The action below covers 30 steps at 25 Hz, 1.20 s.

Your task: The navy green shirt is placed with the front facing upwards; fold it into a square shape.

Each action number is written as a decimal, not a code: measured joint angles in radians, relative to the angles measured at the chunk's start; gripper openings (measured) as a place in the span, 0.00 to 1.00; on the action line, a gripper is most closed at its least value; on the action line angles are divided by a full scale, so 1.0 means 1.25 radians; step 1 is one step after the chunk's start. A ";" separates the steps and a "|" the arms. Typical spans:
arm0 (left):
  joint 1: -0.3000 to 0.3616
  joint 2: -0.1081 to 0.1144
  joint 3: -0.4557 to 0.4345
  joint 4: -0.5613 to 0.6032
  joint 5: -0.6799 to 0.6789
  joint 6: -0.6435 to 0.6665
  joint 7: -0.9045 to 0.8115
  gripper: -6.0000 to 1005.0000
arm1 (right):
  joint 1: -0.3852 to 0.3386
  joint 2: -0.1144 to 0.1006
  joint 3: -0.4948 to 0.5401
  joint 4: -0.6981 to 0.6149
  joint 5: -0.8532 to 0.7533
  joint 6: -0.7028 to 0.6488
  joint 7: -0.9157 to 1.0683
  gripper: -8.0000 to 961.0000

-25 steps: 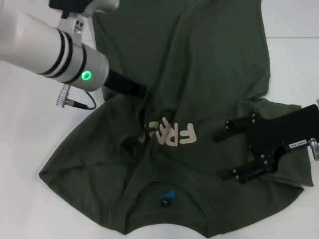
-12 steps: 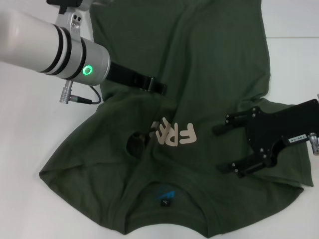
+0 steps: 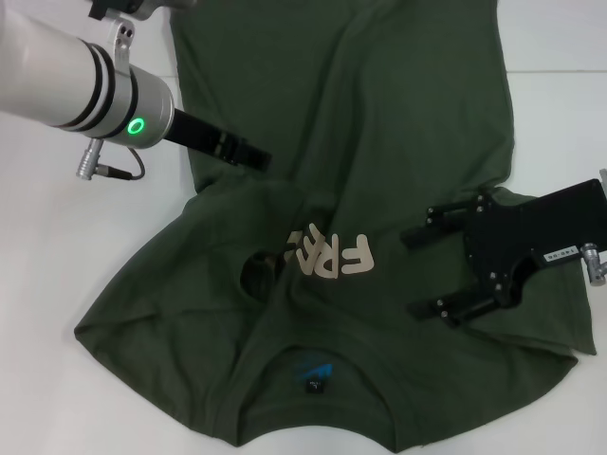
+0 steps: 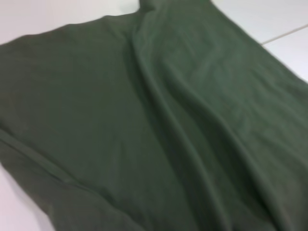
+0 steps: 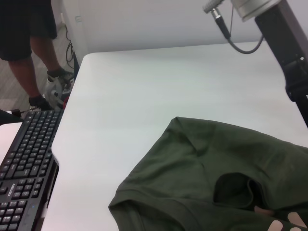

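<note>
The navy green shirt [image 3: 379, 190] lies rumpled; left end effector [image 3: 248, 154] has withdrawn, state unclear; right end effector [image 3: 424, 271] spread apart.

Bright, even overhead light; the white table [image 3: 57, 284] nearly washes out, shadows stay faint. The left wrist view is soft and blurred, while the head view reads sharp
</note>
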 joint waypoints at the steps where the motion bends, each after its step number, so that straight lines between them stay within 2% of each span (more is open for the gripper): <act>1: -0.004 -0.001 0.002 -0.005 0.012 -0.007 -0.006 0.69 | 0.000 0.001 -0.001 0.000 0.000 0.001 0.000 0.92; 6: -0.042 -0.002 0.010 -0.061 0.042 -0.028 -0.020 0.86 | 0.002 0.003 -0.005 0.000 0.000 0.006 0.000 0.92; 11: -0.068 -0.004 0.015 -0.117 0.071 -0.052 -0.021 0.93 | 0.002 0.004 -0.005 0.003 0.000 0.008 0.000 0.92; 19: -0.074 -0.004 0.044 -0.168 0.082 -0.115 -0.021 0.84 | 0.010 0.006 -0.009 0.007 -0.001 0.009 0.000 0.92; 30: -0.104 -0.005 0.067 -0.236 0.122 -0.152 -0.032 0.77 | 0.012 0.006 -0.013 0.014 0.001 0.020 -0.001 0.92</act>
